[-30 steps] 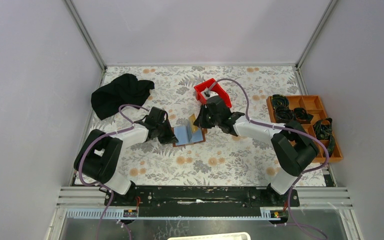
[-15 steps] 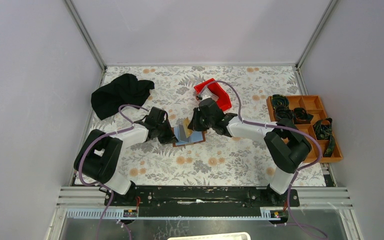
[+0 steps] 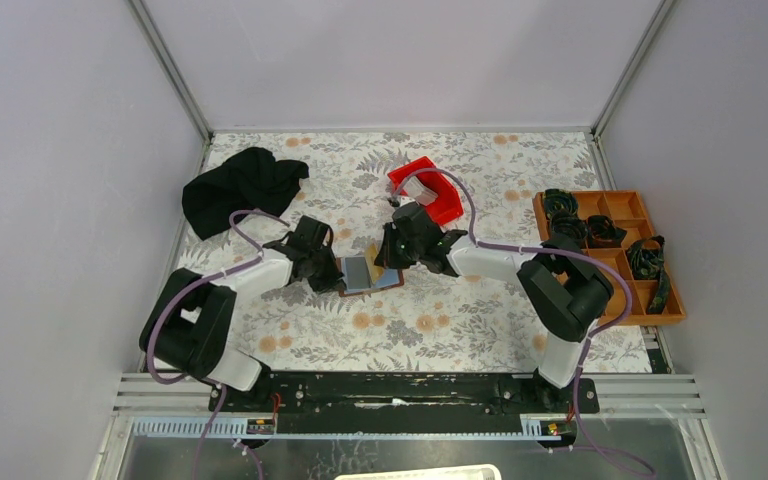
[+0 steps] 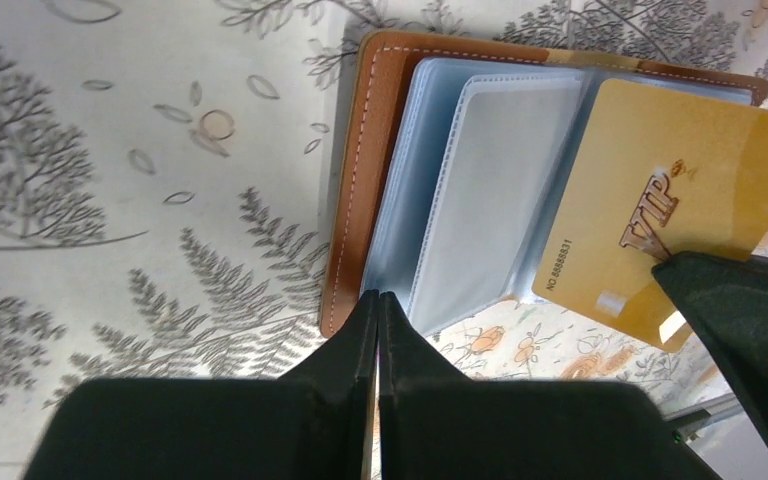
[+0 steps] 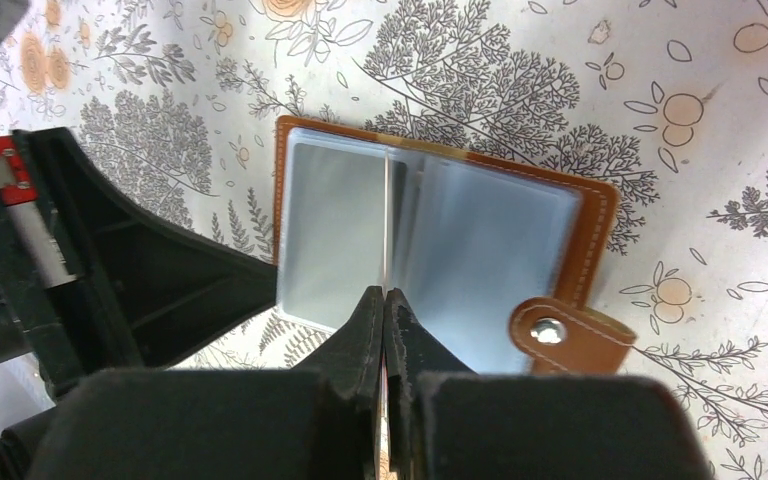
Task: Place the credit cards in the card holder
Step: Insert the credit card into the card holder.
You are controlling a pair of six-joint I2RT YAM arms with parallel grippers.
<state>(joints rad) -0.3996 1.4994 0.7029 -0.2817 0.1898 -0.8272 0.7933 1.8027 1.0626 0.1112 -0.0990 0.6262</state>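
1. Right arm has swung left since a second ago, bringing the gold card [image 4: 660, 220] down over the open card holder [image 4: 352, 200], which now lies flatter on the counter.
2. Left fingers [image 4: 370, 330] closed, nothing between them, tips at the holder's edge. Likely steadying it.
3. Right fingers [image 5: 384, 310] clamped on the gold card, edge-on above the clear sleeves. Not in a pocket yet.
4. Sleeves look empty, so early stage.
5. Something pale in the red bin [image 3: 444, 205], maybe another card, too small to tell. Whether the left tips touch the holder is unclear.
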